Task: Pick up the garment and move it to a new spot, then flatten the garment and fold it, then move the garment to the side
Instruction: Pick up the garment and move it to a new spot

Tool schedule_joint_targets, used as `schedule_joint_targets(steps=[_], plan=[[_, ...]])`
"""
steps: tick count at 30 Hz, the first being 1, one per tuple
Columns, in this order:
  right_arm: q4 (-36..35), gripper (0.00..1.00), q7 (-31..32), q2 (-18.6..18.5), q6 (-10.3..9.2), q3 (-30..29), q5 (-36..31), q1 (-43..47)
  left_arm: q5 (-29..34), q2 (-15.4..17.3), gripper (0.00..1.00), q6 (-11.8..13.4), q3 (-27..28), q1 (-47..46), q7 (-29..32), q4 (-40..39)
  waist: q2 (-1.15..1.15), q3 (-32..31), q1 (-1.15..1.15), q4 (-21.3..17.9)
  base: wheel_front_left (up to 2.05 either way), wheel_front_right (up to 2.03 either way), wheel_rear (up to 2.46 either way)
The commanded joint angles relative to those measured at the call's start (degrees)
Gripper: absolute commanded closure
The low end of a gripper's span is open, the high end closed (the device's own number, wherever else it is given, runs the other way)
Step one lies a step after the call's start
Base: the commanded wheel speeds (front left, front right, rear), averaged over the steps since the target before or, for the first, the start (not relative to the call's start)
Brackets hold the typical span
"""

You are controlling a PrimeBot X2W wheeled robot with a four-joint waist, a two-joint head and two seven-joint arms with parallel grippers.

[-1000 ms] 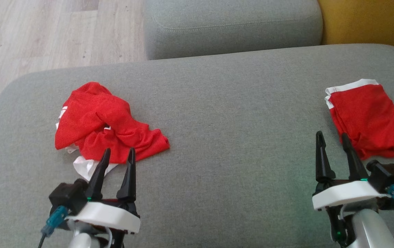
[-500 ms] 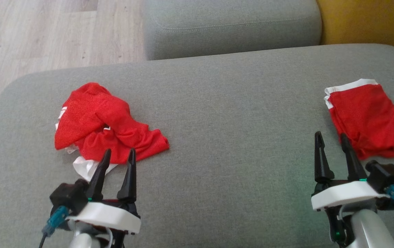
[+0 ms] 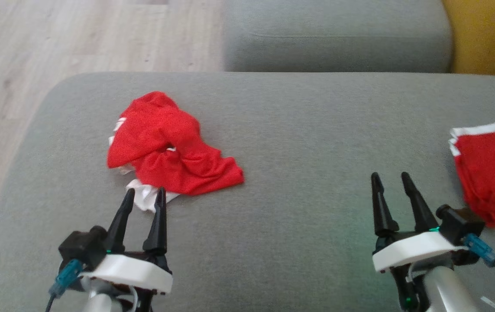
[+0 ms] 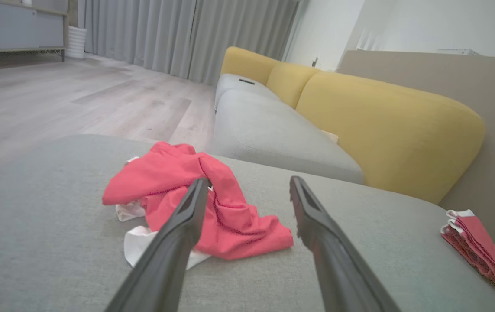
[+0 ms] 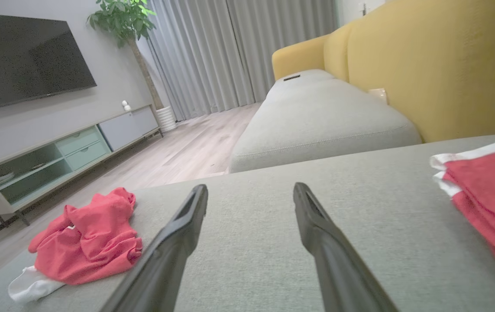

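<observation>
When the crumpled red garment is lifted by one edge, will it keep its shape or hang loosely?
Probably it hangs limp: the crumpled red garment lies in soft bunched folds on the grey cushion. It looks thin, so likely light. One pinch may catch only a single layer, since red layers overlap its white part.

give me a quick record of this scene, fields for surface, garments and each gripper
surface: grey cushion
crumpled garment: red and white heap, left part of the cushion
folded garment: red with white band, at the right edge
left gripper: open, empty, tips by the heap's white edge
right gripper: open, empty, over bare cushion
</observation>
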Motion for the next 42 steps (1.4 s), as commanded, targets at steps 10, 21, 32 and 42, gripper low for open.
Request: schedule_joint_targets(steps=[10,21,32,42], plan=[[-0.20,0.00,-0.44,-0.11,-0.05,5.16,1.56,-1.11,1.48,0.18,0.00,-0.06,4.72,-1.92,-0.45,-1.33,0.00,-0.47,0.00,7.98,0.00,0.00,0.00],[0.32,0.00,-0.47,-0.11,-0.05,6.43,2.15,-2.16,3.07,0.18,0.00,-0.68,7.21,-3.50,-0.45,-0.16,0.00,1.53,0.00,9.32,0.00,0.00,0.00],[-1.60,0.00,0.46,-0.10,-0.05,4.59,-0.09,-6.64,8.04,7.10,0.00,-3.79,6.07,-20.30,2.31,14.66,0.00,11.34,0.00,4.48,0.00,0.00,0.00],[-2.42,0.00,0.23,-0.10,-0.05,4.45,-0.62,-10.30,0.93,15.52,0.00,-4.93,-5.52,-40.04,12.32,27.92,0.00,18.31,0.00,0.04,0.00,0.00,0.00]])
